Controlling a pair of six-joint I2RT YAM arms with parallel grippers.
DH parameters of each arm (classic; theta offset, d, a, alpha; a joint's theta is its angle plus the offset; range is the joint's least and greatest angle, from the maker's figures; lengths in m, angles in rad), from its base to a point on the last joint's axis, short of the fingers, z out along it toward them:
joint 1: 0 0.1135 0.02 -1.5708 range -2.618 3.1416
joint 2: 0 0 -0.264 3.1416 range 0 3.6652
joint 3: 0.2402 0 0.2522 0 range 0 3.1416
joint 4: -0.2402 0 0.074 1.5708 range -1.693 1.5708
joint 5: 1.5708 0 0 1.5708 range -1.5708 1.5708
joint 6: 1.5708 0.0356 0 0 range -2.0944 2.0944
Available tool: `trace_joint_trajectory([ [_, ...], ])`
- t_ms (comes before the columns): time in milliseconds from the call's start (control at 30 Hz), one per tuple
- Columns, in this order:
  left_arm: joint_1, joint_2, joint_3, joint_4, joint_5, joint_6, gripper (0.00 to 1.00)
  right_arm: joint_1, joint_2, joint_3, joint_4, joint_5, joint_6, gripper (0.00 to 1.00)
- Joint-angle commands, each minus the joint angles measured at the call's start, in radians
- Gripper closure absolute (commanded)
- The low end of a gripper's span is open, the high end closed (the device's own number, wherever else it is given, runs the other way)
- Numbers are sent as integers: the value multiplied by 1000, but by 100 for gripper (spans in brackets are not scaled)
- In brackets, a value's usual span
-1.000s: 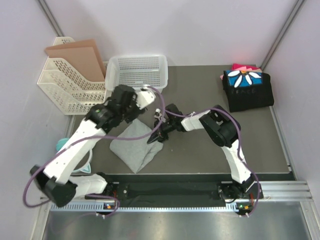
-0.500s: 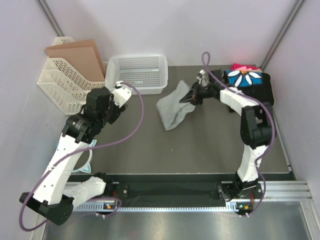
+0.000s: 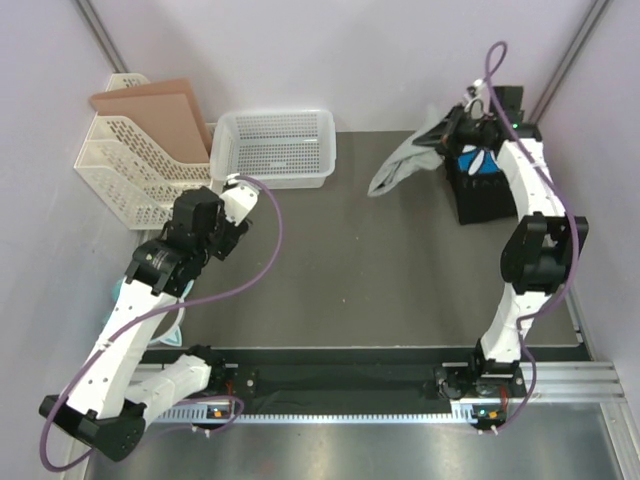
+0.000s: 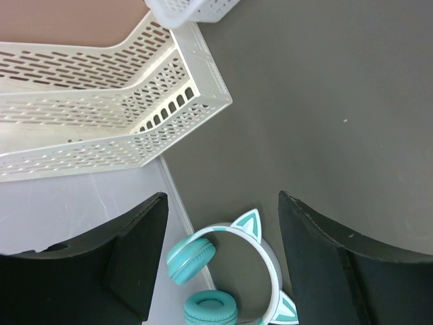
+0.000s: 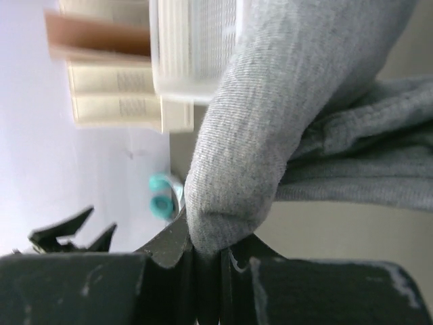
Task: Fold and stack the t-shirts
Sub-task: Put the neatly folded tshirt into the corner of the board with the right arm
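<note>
The right gripper (image 5: 208,256) is pinched tight on a fold of the grey t-shirt (image 3: 403,166), holding it up by the worktop's (image 3: 380,270) far right corner, just beside the folded black t-shirt (image 3: 492,195) lying there. The bunched cloth hangs slantwise. Its long axis runs from the pinched end at the far right, and its loose end points toward the worktop's middle. The left gripper (image 4: 220,203) is spread wide and empty at the left edge, above teal headphones (image 4: 223,277).
</note>
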Motion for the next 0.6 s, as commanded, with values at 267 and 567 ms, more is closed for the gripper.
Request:
trace_joint_trajectory([
  [267,52,-22,-84,44,23,-39,28,-284,199,335,3,-67,118,100],
  [567,100,4,-93,54,77,-33,28,-398,205,283,-233,200,-32,100],
])
